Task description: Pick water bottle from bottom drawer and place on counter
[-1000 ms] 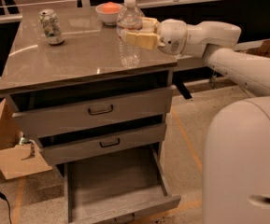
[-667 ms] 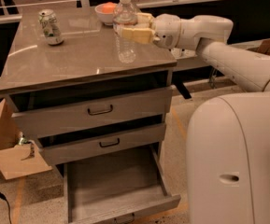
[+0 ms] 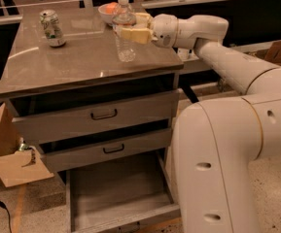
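Clear water bottle clamped inside pincer.

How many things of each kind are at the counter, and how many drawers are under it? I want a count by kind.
Bottles: 1, the water bottle, gripped by the gripper at the near right part of the counter.
Cans: 1, the can.
Bowls: 1, the bowl.
Drawers: 3, the top drawer, the middle drawer, and the bottom drawer, pulled out.
Total: 6.
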`<state>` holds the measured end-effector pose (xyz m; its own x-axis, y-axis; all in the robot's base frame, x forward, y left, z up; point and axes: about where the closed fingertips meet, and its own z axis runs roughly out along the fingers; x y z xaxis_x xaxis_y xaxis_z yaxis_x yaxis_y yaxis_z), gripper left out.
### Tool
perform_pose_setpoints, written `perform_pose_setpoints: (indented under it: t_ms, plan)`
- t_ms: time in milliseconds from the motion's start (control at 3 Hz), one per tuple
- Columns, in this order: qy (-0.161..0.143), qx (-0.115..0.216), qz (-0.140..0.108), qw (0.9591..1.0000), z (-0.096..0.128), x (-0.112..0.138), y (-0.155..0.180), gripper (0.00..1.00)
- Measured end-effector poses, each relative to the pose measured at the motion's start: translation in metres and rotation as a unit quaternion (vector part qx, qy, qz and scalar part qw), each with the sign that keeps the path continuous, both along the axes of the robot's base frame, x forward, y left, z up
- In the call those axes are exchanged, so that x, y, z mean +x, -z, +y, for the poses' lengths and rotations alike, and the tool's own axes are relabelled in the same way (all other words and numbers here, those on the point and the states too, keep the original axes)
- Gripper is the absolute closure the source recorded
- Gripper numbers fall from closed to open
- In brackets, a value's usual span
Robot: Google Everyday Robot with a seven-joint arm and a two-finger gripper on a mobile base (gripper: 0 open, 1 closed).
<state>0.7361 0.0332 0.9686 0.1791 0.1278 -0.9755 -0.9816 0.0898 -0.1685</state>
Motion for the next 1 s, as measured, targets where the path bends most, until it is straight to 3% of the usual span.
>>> perform_pose_setpoints:
  t_ms: [333,667,1000]
  plan:
    - [0.0,0.007,-0.001,1.0,0.01,0.013,0.009,1.0]
    - [0.005,0.012,0.006,0.9999,0.016,0.024,0.014,0.83]
    - [0.011,0.012,0.015,0.9998,0.019,0.032,0.019,0.59]
